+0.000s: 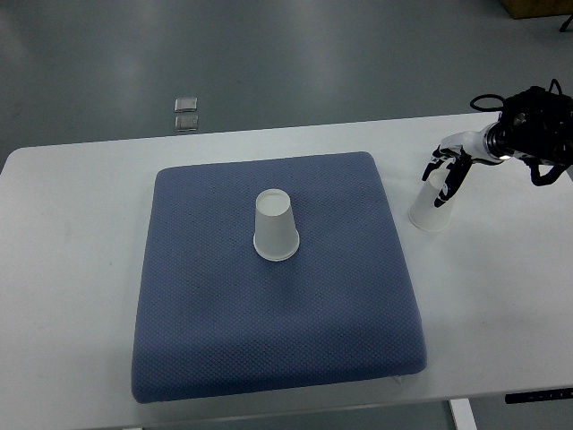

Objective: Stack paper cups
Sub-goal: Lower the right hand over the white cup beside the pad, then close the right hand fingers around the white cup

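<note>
A white paper cup (274,226) stands upside down near the middle of the blue cushion mat (206,296). A second white paper cup (431,210) is to the right of the mat, over the white table, upside down and slightly tilted. My right hand (449,170) comes in from the right edge and has its fingers closed around the top of that second cup. My left arm does not show.
The white table (72,269) carries the mat, with bare surface on both sides. Two small shiny metal plates (186,114) lie on the grey floor beyond the table's far edge. A brown box corner (537,7) shows at the top right.
</note>
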### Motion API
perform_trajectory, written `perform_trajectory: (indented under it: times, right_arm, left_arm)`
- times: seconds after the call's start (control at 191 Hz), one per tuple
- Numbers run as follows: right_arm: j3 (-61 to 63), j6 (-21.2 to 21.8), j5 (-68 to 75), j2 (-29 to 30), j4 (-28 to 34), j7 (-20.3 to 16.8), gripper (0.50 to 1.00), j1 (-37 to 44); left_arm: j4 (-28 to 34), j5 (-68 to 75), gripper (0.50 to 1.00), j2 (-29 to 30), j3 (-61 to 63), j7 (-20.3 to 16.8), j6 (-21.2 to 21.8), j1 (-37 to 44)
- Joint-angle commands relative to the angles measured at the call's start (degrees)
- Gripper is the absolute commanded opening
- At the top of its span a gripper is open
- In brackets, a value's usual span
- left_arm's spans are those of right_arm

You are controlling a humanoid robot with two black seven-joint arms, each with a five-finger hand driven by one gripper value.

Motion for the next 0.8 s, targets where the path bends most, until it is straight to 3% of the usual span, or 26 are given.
perform_trajectory:
  times: [0.0,0.105,0.214,0.408,0.512,0.795]
  right_arm:
    - [0.0,-0.5,-0.1,0.0,-0.1,0.1,0.909,-0.2]
    - [0.0,-0.6,-0.2,0.0,-0.1,0.2,0.897,-0.3]
    - [0.0,-0.6,-0.3,0.0,-0.3,0.3,0.836,-0.7]
    - [-0.1,-0.7,-0.5,0.0,-0.4,0.4,0.789,-1.3]
    - [-0.1,-0.7,-0.7,-0.1,-0.4,0.4,0.727,-1.3]
    - [-0.7,0.1,-0.8,-1.4,0.0,0.3,0.705,0.6]
  left_arm:
    - [0.0,-0.1,1.000,0.0,0.0,0.0,0.0,0.0]
    - [0.0,0.0,1.000,0.0,0.0,0.0,0.0,0.0]
    - [0.0,0.0,1.000,0.0,0.0,0.0,0.0,0.0]
    - [0.0,0.0,1.000,0.0,0.0,0.0,0.0,0.0]
    - [0.0,0.0,1.000,0.0,0.0,0.0,0.0,0.0]
    - [0.0,-0.1,1.000,0.0,0.0,0.0,0.0,0.0]
